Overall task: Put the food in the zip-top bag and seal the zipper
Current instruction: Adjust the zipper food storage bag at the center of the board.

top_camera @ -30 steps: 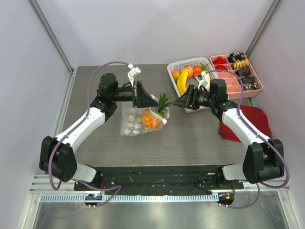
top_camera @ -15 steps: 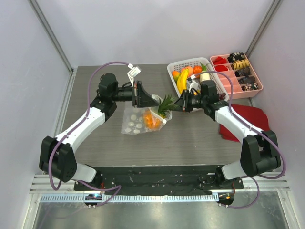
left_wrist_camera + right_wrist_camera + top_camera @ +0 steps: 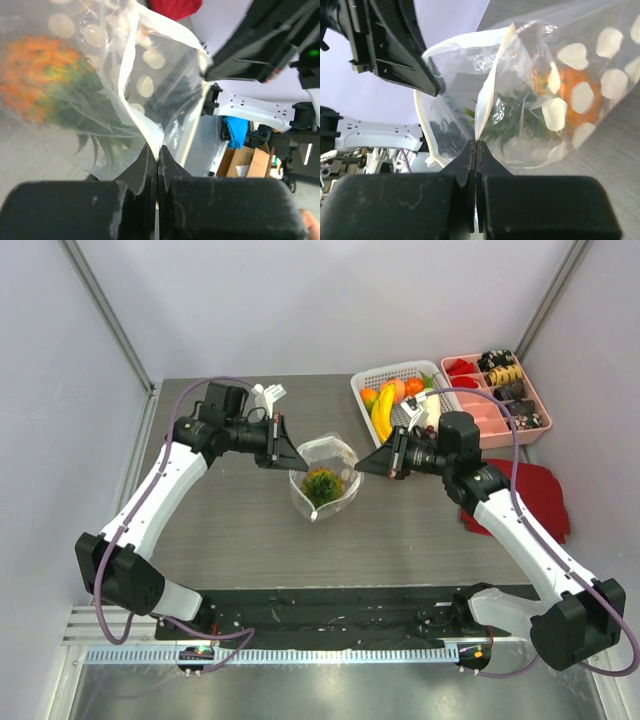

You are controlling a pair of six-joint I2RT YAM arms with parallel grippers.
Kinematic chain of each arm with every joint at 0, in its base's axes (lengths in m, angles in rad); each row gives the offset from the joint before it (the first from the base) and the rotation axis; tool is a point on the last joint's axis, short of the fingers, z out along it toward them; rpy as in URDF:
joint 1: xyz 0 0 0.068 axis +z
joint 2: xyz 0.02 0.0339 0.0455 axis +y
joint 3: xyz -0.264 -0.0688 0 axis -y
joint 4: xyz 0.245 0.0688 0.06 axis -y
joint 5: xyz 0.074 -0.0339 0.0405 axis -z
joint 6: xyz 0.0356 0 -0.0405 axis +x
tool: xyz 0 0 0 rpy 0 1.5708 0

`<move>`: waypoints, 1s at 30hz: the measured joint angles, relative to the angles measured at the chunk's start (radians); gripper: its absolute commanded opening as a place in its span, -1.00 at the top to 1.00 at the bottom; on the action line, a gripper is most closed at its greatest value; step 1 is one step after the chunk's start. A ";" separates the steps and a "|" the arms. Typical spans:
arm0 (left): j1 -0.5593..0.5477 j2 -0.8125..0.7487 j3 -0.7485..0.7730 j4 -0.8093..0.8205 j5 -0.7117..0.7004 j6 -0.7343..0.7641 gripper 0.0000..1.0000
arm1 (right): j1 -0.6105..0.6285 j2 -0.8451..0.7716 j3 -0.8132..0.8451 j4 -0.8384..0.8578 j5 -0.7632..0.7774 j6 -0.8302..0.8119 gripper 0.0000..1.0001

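Note:
The zip-top bag (image 3: 323,478) hangs upright between my two grippers, above the middle of the table, with its mouth spread open upward. Inside it sits the food, an orange scaly fruit (image 3: 37,75) with green leaves (image 3: 322,485). My left gripper (image 3: 291,463) is shut on the bag's left mouth edge (image 3: 156,142). My right gripper (image 3: 358,469) is shut on the right mouth edge (image 3: 477,135). The whitish zipper (image 3: 496,70) runs along the rim and stands apart, unsealed. More food, a banana (image 3: 382,412) and a peach (image 3: 398,390), lies in the basket.
A white mesh basket (image 3: 392,369) with toy fruit stands at the back right, just behind my right wrist. A pink compartment tray (image 3: 480,415) sits beside it at the far right. A red cloth (image 3: 530,495) lies under the right forearm.
My right gripper shut on the bag's right edge. The right arm then rose, the left came down a little, and they pulled the bag's mouth open, and the fruit now stands leaves up inside.

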State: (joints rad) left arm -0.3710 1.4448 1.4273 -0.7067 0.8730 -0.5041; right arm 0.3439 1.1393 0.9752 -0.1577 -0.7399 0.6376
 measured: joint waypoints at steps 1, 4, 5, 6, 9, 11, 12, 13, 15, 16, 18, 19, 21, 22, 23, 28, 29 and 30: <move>0.000 -0.003 0.004 -0.031 -0.005 0.000 1.00 | 0.015 -0.011 0.003 -0.011 0.005 0.006 0.98; -0.001 -0.035 0.005 -0.124 -0.025 0.008 0.99 | 0.047 -0.031 0.022 -0.061 0.019 0.020 0.98; -0.001 -0.051 0.007 -0.148 -0.028 0.012 1.00 | 0.055 -0.039 0.032 -0.080 0.021 0.024 0.98; -0.002 -0.070 0.011 -0.168 -0.029 0.018 1.00 | 0.057 -0.049 0.044 -0.096 0.023 0.029 0.99; -0.008 -0.130 0.031 -0.200 -0.035 0.057 1.00 | 0.060 -0.071 0.078 -0.130 0.031 0.036 0.98; -0.013 -0.177 0.039 -0.203 -0.063 0.098 1.00 | 0.060 -0.079 0.108 -0.143 0.046 0.026 0.98; -0.015 -0.196 0.040 -0.203 -0.086 0.119 1.00 | 0.060 -0.079 0.123 -0.147 0.059 0.017 0.98; -0.017 -0.209 0.041 -0.203 -0.103 0.138 1.00 | 0.060 -0.076 0.135 -0.148 0.071 0.012 0.98; -0.019 -0.205 0.049 -0.216 -0.135 0.180 1.00 | 0.060 -0.058 0.155 -0.145 0.095 0.007 0.98; -0.019 -0.194 0.054 -0.226 -0.147 0.199 1.00 | 0.060 -0.050 0.156 -0.145 0.104 0.007 0.98; -0.021 -0.146 0.055 -0.252 -0.178 0.230 0.99 | 0.061 -0.039 0.132 -0.142 0.127 0.003 0.98; -0.022 -0.118 0.048 -0.266 -0.193 0.241 0.99 | 0.063 -0.038 0.106 -0.145 0.138 0.001 0.98; -0.022 -0.076 0.020 -0.282 -0.215 0.255 1.00 | 0.064 -0.036 0.056 -0.152 0.151 0.002 0.98; -0.021 -0.058 0.004 -0.294 -0.220 0.258 1.00 | 0.064 -0.030 0.035 -0.163 0.153 0.005 0.98; -0.021 -0.043 -0.008 -0.310 -0.220 0.259 1.00 | 0.065 -0.021 0.024 -0.172 0.154 0.009 0.98; -0.022 -0.080 -0.019 -0.296 -0.199 0.250 0.64 | 0.067 -0.007 0.043 -0.180 0.148 0.016 0.98; -0.022 -0.104 -0.025 -0.280 -0.199 0.249 0.61 | 0.067 -0.007 0.050 -0.178 0.147 0.015 0.98; -0.022 -0.129 -0.034 -0.264 -0.200 0.248 0.60 | 0.067 -0.007 0.053 -0.171 0.146 0.012 0.98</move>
State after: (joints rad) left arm -0.3927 1.3155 1.3933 -0.9710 0.6735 -0.2562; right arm 0.4110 1.1320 1.0283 -0.3290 -0.5938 0.6495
